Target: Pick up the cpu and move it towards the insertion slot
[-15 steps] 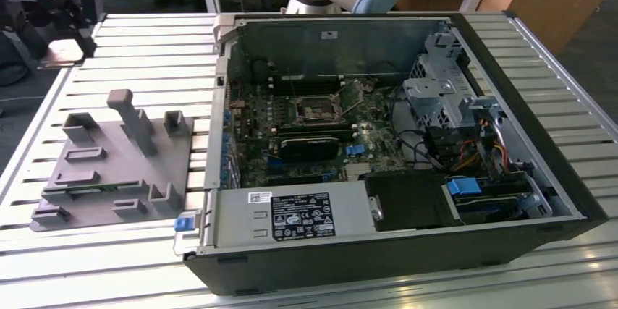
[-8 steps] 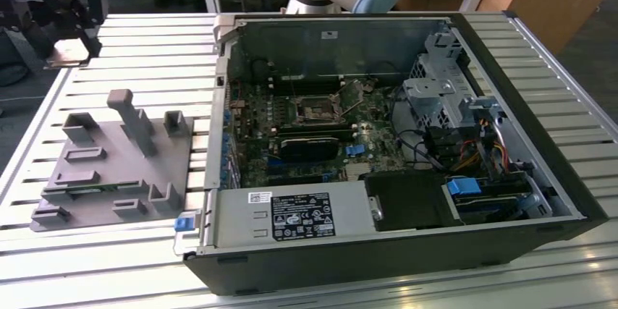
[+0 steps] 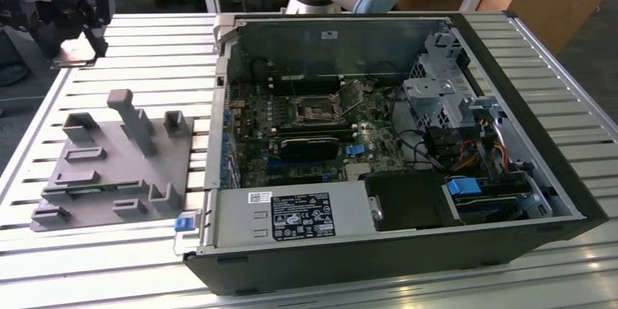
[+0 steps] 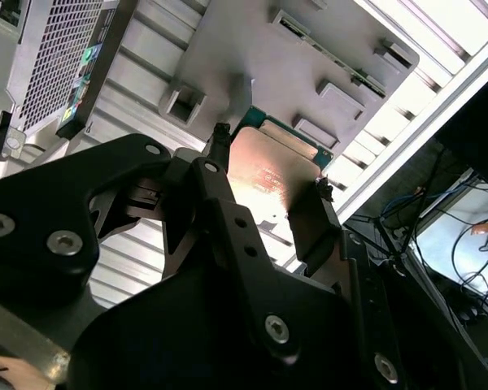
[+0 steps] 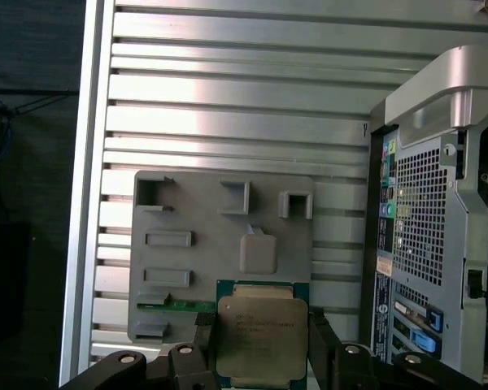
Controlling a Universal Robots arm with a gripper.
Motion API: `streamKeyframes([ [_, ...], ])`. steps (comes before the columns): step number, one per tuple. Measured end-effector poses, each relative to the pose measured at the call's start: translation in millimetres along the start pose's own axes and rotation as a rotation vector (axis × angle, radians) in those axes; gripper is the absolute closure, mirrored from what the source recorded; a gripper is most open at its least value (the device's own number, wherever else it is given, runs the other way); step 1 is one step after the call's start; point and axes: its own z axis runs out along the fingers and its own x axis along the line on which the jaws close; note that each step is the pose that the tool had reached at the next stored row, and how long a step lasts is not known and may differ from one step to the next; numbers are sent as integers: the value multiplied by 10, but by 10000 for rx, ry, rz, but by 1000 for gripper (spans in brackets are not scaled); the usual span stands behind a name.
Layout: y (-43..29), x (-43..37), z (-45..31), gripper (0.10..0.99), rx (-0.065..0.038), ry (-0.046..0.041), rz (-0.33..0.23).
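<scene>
black fingers (image 5: 202,349) of the end effector (image 5: 260,357) sit closest to the lens in both wrist views, pinched on two opposite edges of the cpu (image 5: 259,337), so the chip hangs held, its silvery lid showing between the pads. in the exterior view the end effector (image 3: 79,37) is up in the air with the pale chip (image 3: 75,51) at its tip, above the slatted bench (image 3: 145,77) and beyond the grey fixture (image 3: 116,161), on the far side of that fixture from the viewer. the grey fixture (image 5: 220,252) lies below the chip in the first wrist view, so the cpu looks lifted clear of it.

the insertion slot (image 3: 317,111) is inside the open computer case (image 3: 386,142), well apart from the grey fixture, across the case's near wall. doing this carry well likely means keeping the chip level, since the grip is on thin edges only, and holding enough height to pass over the case wall. a tilt or a knock against that wall could shift the chip between the pads.
</scene>
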Motion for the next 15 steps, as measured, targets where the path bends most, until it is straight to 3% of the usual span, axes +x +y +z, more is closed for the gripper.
streamKeyframes([
  [15,-5,-122,-2,545,-1,0,0],
])
